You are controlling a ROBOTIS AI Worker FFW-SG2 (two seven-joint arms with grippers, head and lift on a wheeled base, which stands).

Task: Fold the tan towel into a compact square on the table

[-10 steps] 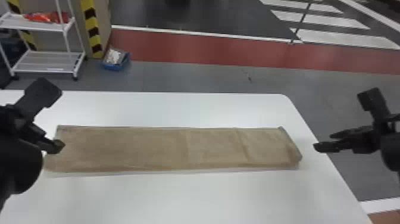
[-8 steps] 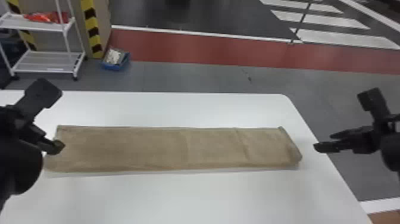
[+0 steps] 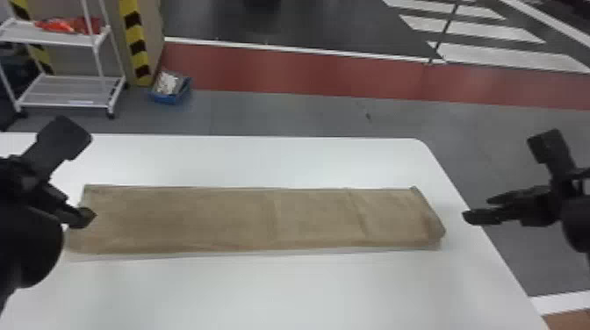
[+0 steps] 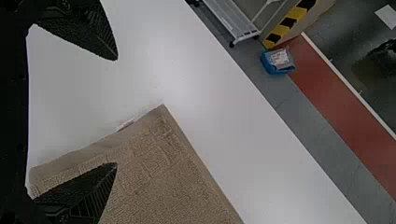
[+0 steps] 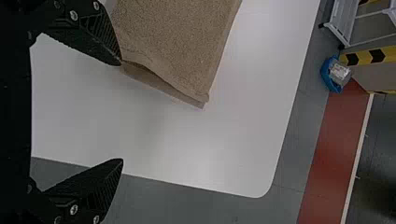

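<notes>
The tan towel [image 3: 210, 219] lay on the white desk [image 3: 285, 294] as a long, flat strip running from left to right, not yet a square. The left claw [image 3: 80, 208] was at its left end, spread wide and holding nothing. The right claw [image 3: 477, 209], wide and empty too, hung just beyond the right end, by the desk's side edge

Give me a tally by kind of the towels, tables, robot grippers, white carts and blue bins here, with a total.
Towel: 1
Table: 1
Grippers, left gripper and right gripper: 2
White cart: 1
Blue bin: 1
Total: 6
</notes>
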